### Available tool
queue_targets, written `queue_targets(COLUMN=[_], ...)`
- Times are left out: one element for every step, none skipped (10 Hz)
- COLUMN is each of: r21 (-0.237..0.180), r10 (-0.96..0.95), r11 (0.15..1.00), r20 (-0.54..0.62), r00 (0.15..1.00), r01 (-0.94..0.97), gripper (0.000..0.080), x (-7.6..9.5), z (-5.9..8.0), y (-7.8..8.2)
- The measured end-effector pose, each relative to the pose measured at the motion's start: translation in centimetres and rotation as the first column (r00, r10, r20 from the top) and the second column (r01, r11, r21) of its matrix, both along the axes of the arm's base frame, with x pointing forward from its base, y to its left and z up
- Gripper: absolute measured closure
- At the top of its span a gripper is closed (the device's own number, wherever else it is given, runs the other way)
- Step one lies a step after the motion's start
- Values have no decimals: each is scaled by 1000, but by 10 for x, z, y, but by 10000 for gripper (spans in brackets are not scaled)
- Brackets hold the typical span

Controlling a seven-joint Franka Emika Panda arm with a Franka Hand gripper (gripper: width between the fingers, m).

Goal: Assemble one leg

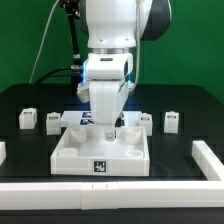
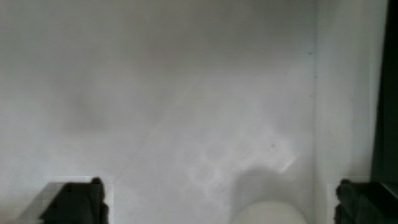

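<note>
While your gripper (image 1: pixel 109 127) hangs low over the big white square piece (image 1: pixel 75 150), its fingers (image 2: pixel 75 201) stand wide apart. Only that piece's pale surface lies between them, so you are holding nothing. A faint round socket (image 2: pixel 267 186) seems to lie beneath, though the wrist view is too blurred to be sure. On the black table (image 1: pixel 20 100), one leg (image 1: pixel 52 122) stands beside the piece at the exterior view's left. A second leg (image 1: pixel 27 119) stands farther out, and a third leg (image 1: pixel 171 121) at the right. All are apart from the gripper.
</note>
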State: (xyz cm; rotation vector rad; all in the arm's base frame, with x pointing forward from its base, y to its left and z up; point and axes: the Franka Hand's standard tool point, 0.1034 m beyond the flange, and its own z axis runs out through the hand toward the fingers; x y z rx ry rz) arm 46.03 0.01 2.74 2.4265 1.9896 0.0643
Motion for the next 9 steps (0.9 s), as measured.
queue_targets(r21=[0, -2, -4, -4, -3, -3, -3, -3, -2], r10=[2, -6, -8, -4, -28, -29, -29, -29, -28], r11=[1000, 1000, 1000, 1000, 1000, 1000, 1000, 1000, 1000], r20=[0, -2, -4, -10, -13, -14, -15, -16, -14], r00=[1000, 1000, 1000, 1000, 1000, 999, 999, 999, 1000], r01=[-2, 6, 8, 4, 28, 29, 29, 29, 28], gripper=[149, 149, 149, 149, 149, 149, 149, 149, 149], x=[0, 1, 1, -2, -4, -4, -4, -5, -5], z=[1, 6, 10, 8, 7, 7, 7, 6, 5], y=[1, 3, 6, 8, 10, 9, 9, 9, 9])
